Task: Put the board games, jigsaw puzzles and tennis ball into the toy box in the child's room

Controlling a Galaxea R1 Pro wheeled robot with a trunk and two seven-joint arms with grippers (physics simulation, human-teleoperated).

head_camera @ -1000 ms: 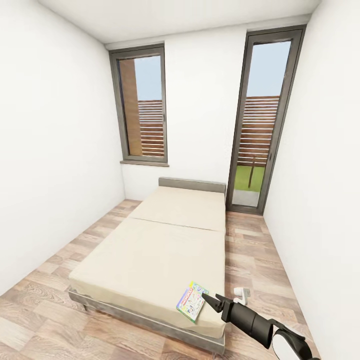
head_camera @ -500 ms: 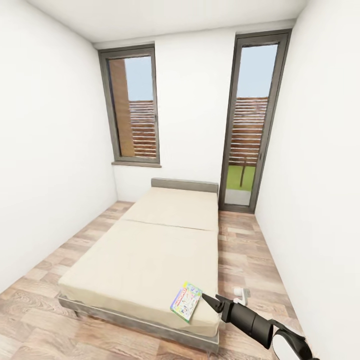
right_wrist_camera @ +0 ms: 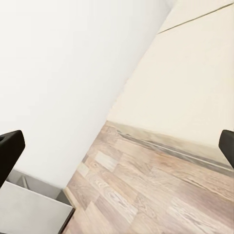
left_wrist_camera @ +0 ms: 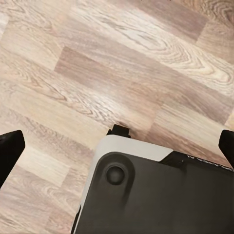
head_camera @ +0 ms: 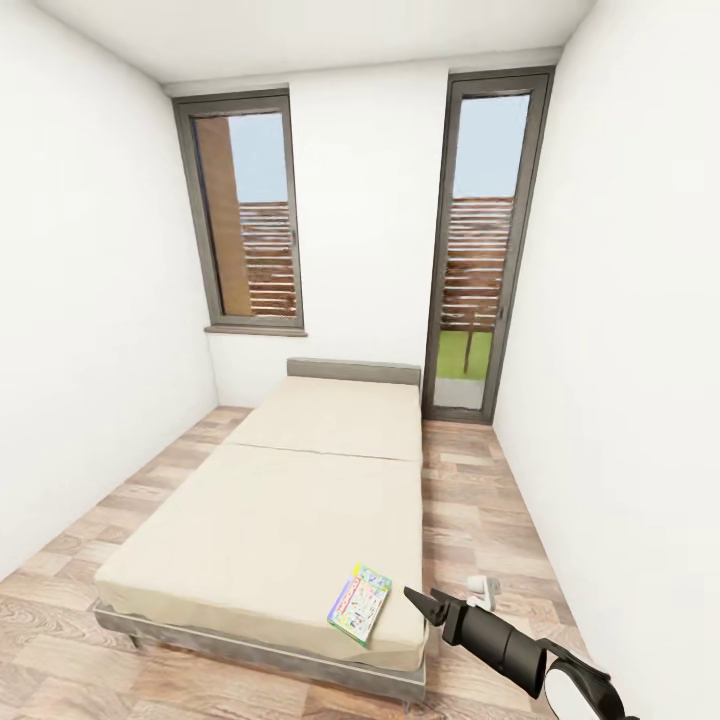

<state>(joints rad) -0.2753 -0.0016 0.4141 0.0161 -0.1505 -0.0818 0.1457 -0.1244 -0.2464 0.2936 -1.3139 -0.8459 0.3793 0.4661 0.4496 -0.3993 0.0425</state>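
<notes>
The right gripper (head_camera: pixel 418 603), a black two-fingered claw on a black forearm with a white wrist section, is seen in the head view low at the right, above the wood-plank floor (head_camera: pixel 480 500) beside the bed. Its black fingertips (head_camera: pixel 412 597) are shown spread apart in a narrow V, and nothing is held between them. In the right wrist view the two fingertips (right_wrist_camera: pixel 9 148) appear at opposite edges of the picture, well apart, with floor, a white wall (right_wrist_camera: pixel 63 73) and a beige surface between them; no contact with any object is seen.

The left gripper (left_wrist_camera: pixel 117 148) is shown in the left wrist view with its black fingertips (left_wrist_camera: pixel 9 151) likewise at opposite edges, well apart and empty. Below it the floor (left_wrist_camera: pixel 122 58) and a white-and-black part of the robot's own body (left_wrist_camera: pixel 156 195) are seen.

The white Monopoly-style board game with a colourful border (head_camera: pixel 359 603) lies flat on the plain beige mattress of the low wide bed with grey frame and headboard (head_camera: pixel 280 500), near the bed's near right corner. It is located just beside the right gripper, toward the robot's left of the fingertips, and is not touched by them.

A small white object (head_camera: pixel 484 590) lies on the floor beyond the right gripper. Two dark-framed tall windows (head_camera: pixel 245 210) are set in the far wall.
</notes>
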